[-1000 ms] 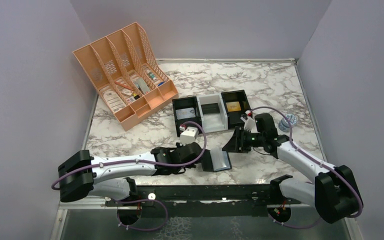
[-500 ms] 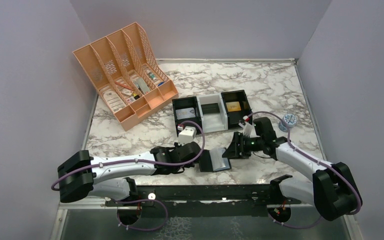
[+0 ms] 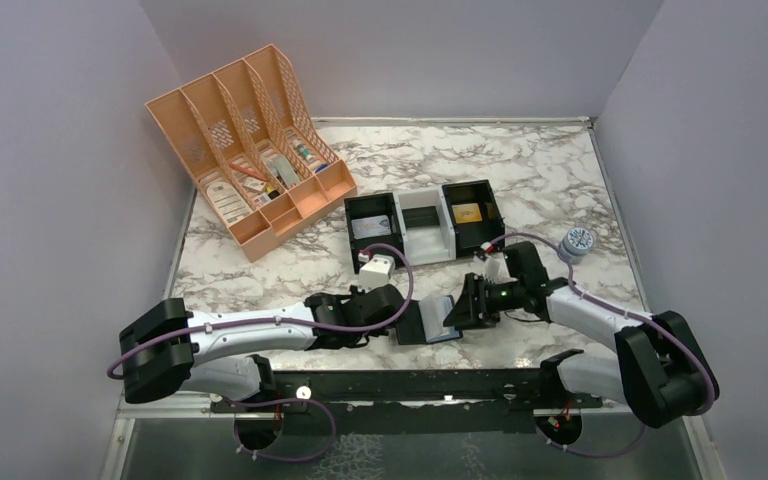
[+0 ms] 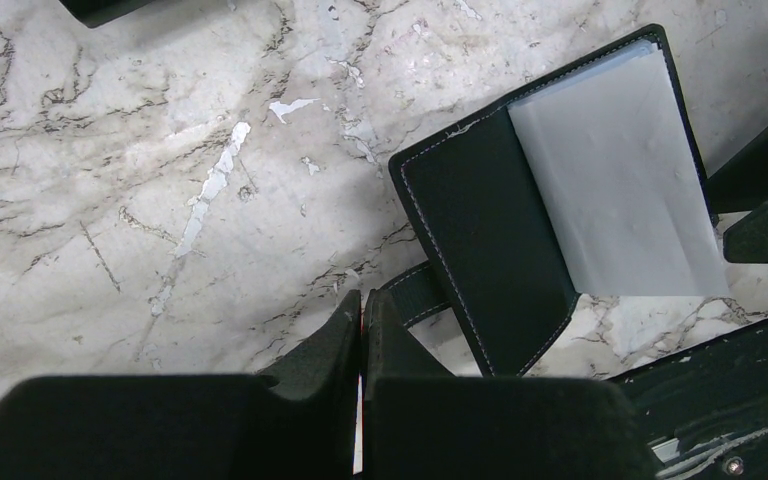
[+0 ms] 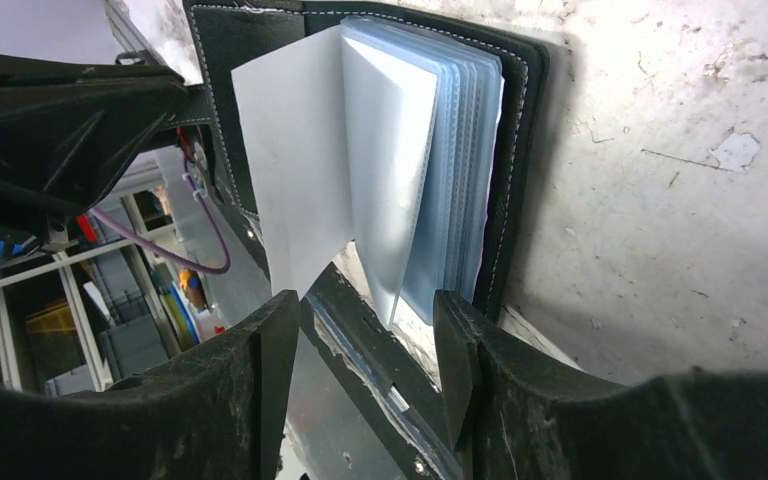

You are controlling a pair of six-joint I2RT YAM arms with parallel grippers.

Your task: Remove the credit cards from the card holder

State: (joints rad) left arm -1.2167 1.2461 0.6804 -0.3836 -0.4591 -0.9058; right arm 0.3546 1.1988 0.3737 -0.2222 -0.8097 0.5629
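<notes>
1. Card holder [image 3: 430, 325] lies open on the marble table [image 3: 540, 170] at 6 o'clock, close to the near edge. It sits between the two grippers, with its black cover down and its pale lining up.
2. Left gripper [image 4: 362, 300] reaches in from the holder's 9 o'clock. Its jaws are pressed together. The snap tab [image 4: 415, 292] runs from the black cover straight into their tips, so the tab looks pinched there.
3. Right gripper [image 5: 367, 305] sits at the holder's 3 o'clock. Its jaws are apart, one finger on each side of the free edge of the sleeves [image 5: 400, 150]. Whether either finger touches a sleeve cannot be told.
4. In the right wrist view the sleeves stand fanned up from the cover. They are pale blue-white and partly see-through. The foremost white leaf is swung away from the rest toward 9 o'clock. Whether credit cards sit inside them cannot be told.
5. Black-and-white tray [image 3: 425, 245] stands near the holder at its 12 o'clock, apart from it. A yellowish flat thing [image 3: 467, 212] lies in its right compartment and a grey flat thing [image 3: 370, 228] in its left.
6. Orange file rack [image 3: 295, 210] stands at the table's 10 o'clock, well apart from the holder.
7. Small round grey-blue thing [image 3: 577, 241] sits at the right gripper's 2 o'clock, just beside the right arm.
</notes>
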